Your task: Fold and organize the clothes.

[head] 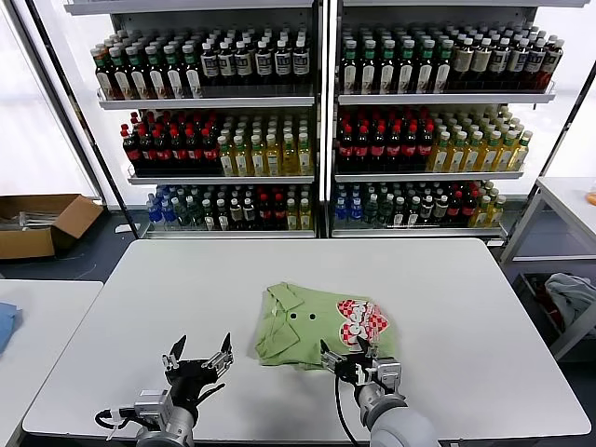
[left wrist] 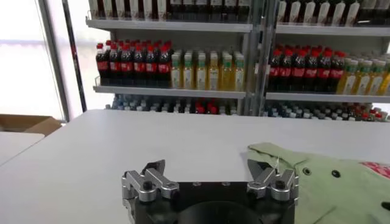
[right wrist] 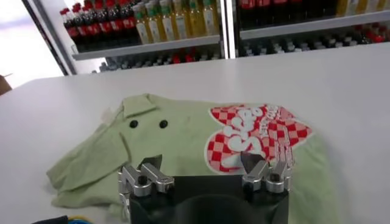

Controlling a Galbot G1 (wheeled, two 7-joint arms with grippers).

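While the left gripper (head: 199, 355) hovers over bare white table (head: 140, 307) with its fingers spread apart and nothing between them, the folded light green polo shirt (head: 317, 326) lies off to its right, close by but not touching. Its collar and two dark buttons (head: 300, 317) face that gripper. Further right, the right gripper (head: 348, 353) sits at the shirt's near edge, fingers apart, just in front of the red-and-white checkered print (head: 361, 321). Bottle shelves (head: 317, 112) stand beyond both.

White lettering on the polo shirt's (right wrist: 201, 146) checkered print (right wrist: 259, 137) is unreadable.
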